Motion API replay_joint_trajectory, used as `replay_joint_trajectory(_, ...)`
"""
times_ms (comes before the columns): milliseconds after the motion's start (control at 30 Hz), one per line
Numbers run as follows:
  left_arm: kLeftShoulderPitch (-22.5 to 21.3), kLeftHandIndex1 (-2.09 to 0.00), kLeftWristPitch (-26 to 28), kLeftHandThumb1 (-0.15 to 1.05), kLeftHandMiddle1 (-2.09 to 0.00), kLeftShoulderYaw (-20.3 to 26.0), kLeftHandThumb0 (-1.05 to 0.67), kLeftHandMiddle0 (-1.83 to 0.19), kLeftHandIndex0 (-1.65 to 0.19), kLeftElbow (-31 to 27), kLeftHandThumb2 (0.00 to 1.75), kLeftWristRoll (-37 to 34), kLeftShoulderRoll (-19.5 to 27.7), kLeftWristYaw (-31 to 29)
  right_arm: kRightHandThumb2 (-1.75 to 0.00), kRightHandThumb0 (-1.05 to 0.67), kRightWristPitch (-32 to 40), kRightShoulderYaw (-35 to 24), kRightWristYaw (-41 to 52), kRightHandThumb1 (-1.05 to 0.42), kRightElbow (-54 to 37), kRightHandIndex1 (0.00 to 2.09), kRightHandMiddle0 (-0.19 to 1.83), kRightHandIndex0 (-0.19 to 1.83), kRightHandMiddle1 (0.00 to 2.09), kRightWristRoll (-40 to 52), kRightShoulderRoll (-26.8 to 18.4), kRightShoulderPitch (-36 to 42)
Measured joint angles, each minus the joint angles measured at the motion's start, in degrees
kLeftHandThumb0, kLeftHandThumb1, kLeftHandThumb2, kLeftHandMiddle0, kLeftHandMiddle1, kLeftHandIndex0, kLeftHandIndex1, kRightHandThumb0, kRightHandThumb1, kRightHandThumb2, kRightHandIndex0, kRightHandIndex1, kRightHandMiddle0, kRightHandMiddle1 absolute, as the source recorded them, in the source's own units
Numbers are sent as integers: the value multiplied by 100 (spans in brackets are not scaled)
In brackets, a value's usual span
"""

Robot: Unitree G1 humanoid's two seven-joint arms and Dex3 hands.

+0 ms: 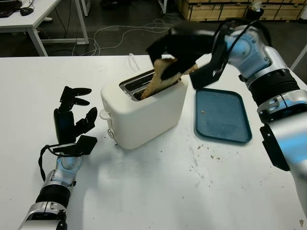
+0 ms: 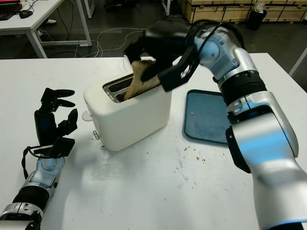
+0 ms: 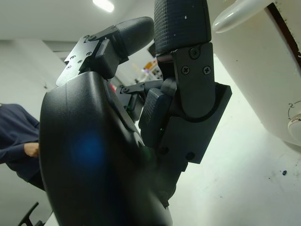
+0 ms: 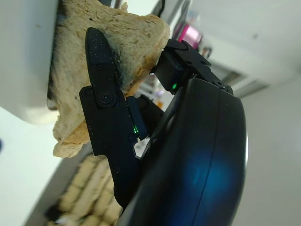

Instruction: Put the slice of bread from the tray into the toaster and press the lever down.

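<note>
On the white desk [image 1: 158, 191] in the left eye view, the toaster [image 1: 144, 112] stands near the middle, its 2 slots facing up and its lever [image 1: 103, 115] at the end toward 9 o'clock. The right hand [image 1: 175, 50] reaches in from 3 o'clock over the toaster's top, clamped on the slice of bread [image 1: 160, 79]. The slice is tilted, its lower edge already down in the nearer slot, likely so that it can slide in along the slot's length. The blue tray [image 1: 223, 117] lies at 3 o'clock of the toaster, holding just a few crumbs. The left hand [image 1: 72, 117] is held upright at 9 o'clock of the toaster, empty with fingers partly curled, close to the lever end, probably waiting to press.

In the right eye view, the same slice [image 2: 141, 76] leans into the slot with the hand above it, and crumbs [image 2: 192, 153] dot the desk at 6 o'clock of the tray.

In the left wrist view, the left hand's fingers [image 3: 183, 28] stand just beside the toaster's white wall, where a dial [image 3: 295, 125] shows, and hold nothing.

In the right wrist view, a black finger [image 4: 101, 84] presses flat on the face of the browned slice, pinning it against the rest of the hand while its far end meets the toaster body.
</note>
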Motion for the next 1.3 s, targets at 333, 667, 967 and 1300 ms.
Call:
replay_joint_trajectory(333, 0, -122, 11, 92, -144, -1, -105, -49, -34, -1, 54, 4, -26, 3, -29, -58, -276, 218, -214, -92, 22, 175, 88, 118, 174, -219, 55, -188)
replay_joint_trajectory(667, 1, -123, 35, 92, -143, -2, -105, -50, -34, -30, 55, 7, -41, 46, 0, -79, 97, 249, 330, -91, 78, 92, 51, 18, 38, -170, 213, -241)
replay_joint_trajectory(967, 0, -122, 34, 92, -143, -3, -105, -50, -35, -29, 54, 4, -41, 26, -1, -76, 264, 336, -251, -92, 76, 94, 43, 11, 28, -616, 92, -282)
replay_joint_trajectory(1300, 1, -122, 66, 92, -143, -4, -105, -49, -34, -89, 56, 6, -38, -25, -2, -68, 296, 206, -869, -91, 83, 92, 48, 13, 27, -723, -105, -352)
